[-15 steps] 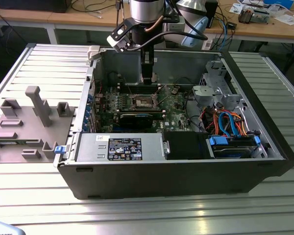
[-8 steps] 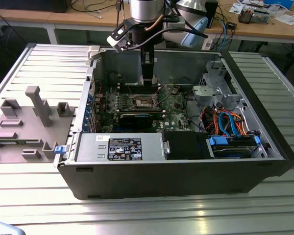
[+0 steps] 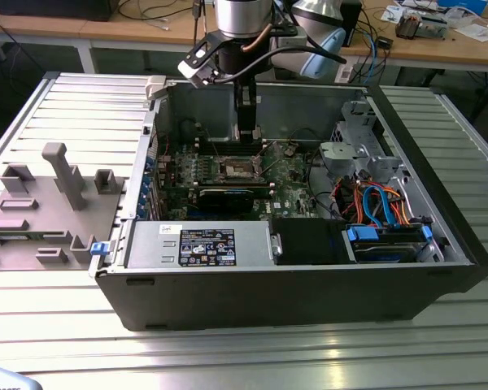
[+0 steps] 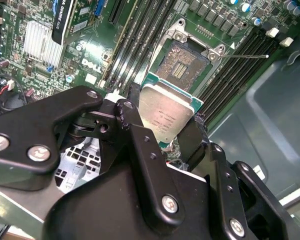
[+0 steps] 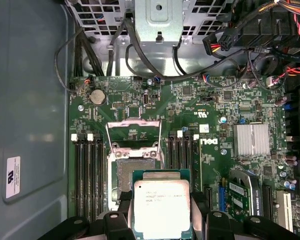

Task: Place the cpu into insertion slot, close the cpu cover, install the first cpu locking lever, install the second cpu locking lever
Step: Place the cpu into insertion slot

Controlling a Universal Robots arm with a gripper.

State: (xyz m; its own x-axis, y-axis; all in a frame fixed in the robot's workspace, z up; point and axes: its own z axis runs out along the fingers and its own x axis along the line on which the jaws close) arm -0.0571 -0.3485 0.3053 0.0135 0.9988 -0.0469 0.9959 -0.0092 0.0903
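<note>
My gripper [image 4: 166, 114] is shut on the cpu [image 4: 165, 111], a flat square chip with a silver top on a green edge, one black finger on each of two opposite sides. In the first wrist view the cpu [image 5: 161, 204] hangs above the green motherboard [image 5: 210, 107], just beside the insertion slot [image 5: 134, 172], whose dark contact field lies bare. The cpu cover [image 5: 132, 131] stands swung open on the slot's far side. A thin locking lever [image 4: 247, 56] sticks out from the slot [image 4: 182, 67]. In the exterior view my gripper [image 3: 246, 134] reaches down into the open computer case.
Black memory slots [image 5: 87, 175] flank the socket on both sides. A coin battery [image 5: 97, 96], a finned heatsink [image 5: 251, 139] and cable bundles [image 5: 140, 55] lie around it. The case walls [image 3: 439, 236], drive cage [image 3: 350, 150] and power supply [image 3: 199, 244] hem in the board.
</note>
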